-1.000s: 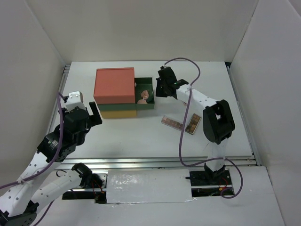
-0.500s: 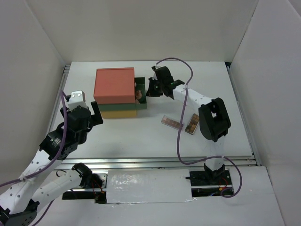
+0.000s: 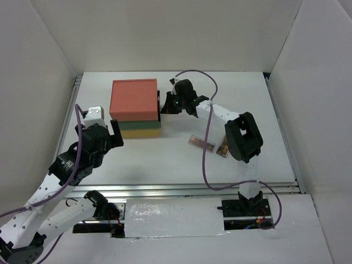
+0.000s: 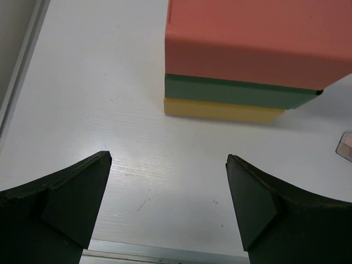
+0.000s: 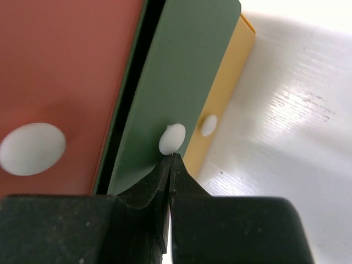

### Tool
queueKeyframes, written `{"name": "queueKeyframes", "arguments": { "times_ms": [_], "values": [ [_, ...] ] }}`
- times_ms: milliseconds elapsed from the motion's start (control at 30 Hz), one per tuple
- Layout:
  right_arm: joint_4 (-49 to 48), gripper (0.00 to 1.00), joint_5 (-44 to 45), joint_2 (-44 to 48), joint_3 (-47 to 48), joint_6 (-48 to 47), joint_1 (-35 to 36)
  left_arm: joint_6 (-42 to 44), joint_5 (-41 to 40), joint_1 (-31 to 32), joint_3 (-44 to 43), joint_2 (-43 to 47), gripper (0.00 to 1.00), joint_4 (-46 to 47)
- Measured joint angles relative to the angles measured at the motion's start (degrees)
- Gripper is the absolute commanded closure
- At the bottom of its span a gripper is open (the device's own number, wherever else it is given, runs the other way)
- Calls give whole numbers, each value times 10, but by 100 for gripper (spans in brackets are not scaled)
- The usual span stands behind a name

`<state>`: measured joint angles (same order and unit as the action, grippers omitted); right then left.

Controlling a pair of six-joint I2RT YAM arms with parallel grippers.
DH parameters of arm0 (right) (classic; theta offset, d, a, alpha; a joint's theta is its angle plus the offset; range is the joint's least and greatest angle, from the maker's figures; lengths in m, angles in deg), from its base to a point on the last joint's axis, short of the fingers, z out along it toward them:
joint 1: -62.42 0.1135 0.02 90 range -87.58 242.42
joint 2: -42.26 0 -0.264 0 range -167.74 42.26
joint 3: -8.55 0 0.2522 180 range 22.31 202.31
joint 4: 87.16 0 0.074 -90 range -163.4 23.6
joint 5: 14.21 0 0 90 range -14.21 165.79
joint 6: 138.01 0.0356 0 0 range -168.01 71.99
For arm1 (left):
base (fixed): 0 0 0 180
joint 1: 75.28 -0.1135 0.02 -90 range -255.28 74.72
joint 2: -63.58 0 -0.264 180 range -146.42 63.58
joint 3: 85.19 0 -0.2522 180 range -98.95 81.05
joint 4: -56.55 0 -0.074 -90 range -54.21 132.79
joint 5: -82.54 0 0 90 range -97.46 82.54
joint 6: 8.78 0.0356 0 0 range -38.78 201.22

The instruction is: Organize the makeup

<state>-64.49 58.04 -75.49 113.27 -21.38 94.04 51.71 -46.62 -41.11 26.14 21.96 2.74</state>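
Two long brownish eyeshadow palettes (image 3: 201,143) (image 3: 224,147) lie on the table right of the stacked drawer box (image 3: 133,107). One palette's corner shows at the right edge of the left wrist view (image 4: 346,146). My right gripper (image 3: 163,104) is shut, its tips (image 5: 174,159) against the green drawer front (image 5: 176,77) just below its white knob (image 5: 172,138). The green drawer stands almost flush with the box, with a thin dark gap. My left gripper (image 4: 168,203) is open and empty above the table, in front of the box. The puffs, disc, tube and square palette are hidden.
The box has an orange top drawer (image 5: 66,66), a green middle one and a yellow bottom one (image 5: 220,104), each with a white knob. White walls enclose the table. A metal rail (image 4: 159,253) runs along the near edge.
My right gripper has moved left and pushed the green drawer in, hiding the puffs inside. My left arm has shifted slightly right toward the box.
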Motion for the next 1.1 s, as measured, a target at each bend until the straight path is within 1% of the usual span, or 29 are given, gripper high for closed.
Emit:
{"name": "queueKeyframes", "arguments": {
  "times_ms": [33,167,433,500,567,633,667,700,733,800,900,1000,1100],
  "values": [
    [-6,96,-3,0,-1,2,0,7,7,0,2,0,1,3],
    [-40,93,-29,0,-14,9,-2,17,39,0,9,4,1,16],
    [-85,91,-96,0,-27,32,-20,36,96,0,7,19,1,58],
    [-98,90,-108,0,-35,39,-23,38,108,-2,-14,6,1,62],
    [-107,87,-114,0,-44,45,-26,38,109,-3,-68,-37,0,64],
    [-115,68,-115,1,-56,51,-28,38,104,-3,-130,-94,1,73],
    [-118,54,-112,4,-67,54,-29,39,102,-4,-163,-123,1,85],
    [-121,18,-105,10,-82,57,-29,40,100,-4,-192,-155,1,96],
    [-125,11,-96,19,-101,63,-31,42,97,-4,-213,-181,1,105],
    [-141,0,-85,45,-152,66,-34,54,94,-7,-240,-231,1,129],
    [-177,0,-94,74,-213,90,-46,71,93,-15,-254,-287,1,149],
    [-221,0,-105,76,-245,112,-63,86,96,-32,-256,-324,1,163],
    [-256,0,-116,75,-267,131,-76,87,112,-62,-252,-353,1,179]
  ]
}}
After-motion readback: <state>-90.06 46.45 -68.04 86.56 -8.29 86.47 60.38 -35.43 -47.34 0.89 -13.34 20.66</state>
